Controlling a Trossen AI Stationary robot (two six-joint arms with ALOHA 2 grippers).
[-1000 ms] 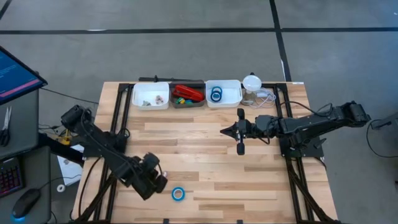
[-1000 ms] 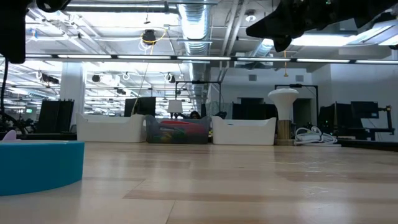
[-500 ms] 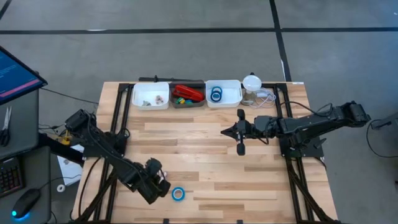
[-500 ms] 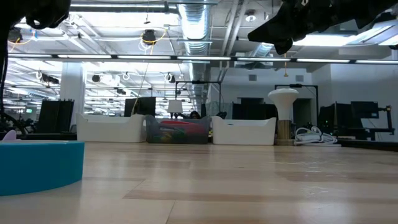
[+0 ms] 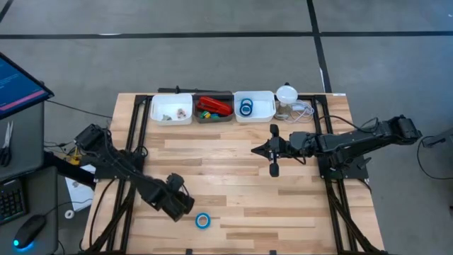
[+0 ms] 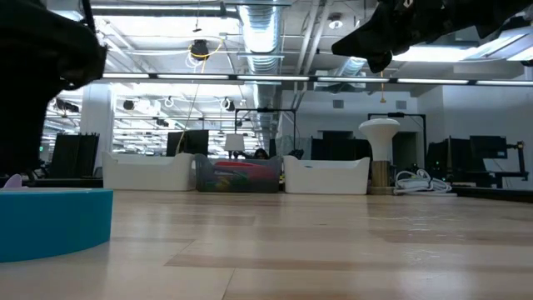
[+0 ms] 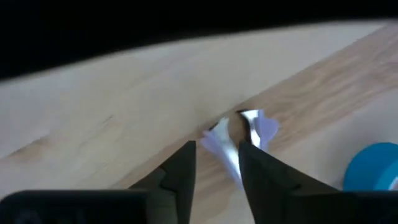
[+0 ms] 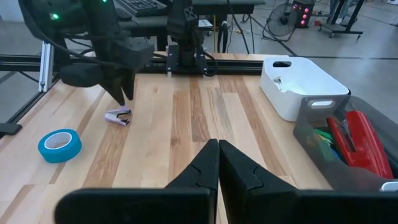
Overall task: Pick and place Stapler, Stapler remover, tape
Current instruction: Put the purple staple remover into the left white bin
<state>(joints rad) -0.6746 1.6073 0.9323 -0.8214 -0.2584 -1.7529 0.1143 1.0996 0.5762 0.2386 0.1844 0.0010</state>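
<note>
The stapler remover, small, pale lilac and silver, lies on the wood near the table's front left, also in the right wrist view. My left gripper points down just above it, open, fingers apart on either side and touching nothing. One blue tape roll lies flat on the table beside that gripper. More blue tape sits in the far white bin. The red stapler lies in the grey bin. My right gripper hangs shut above the table's right middle.
Three bins stand in a row at the far edge: a white one with small bits, the grey one, and another white one. A white lamp-like object with cables stands at the far right. Bare wood lies between the arms.
My left gripper has come down toward the table beside the blue tape roll; its dark shape now fills more of the low view's left side. Nothing on the table has moved.
</note>
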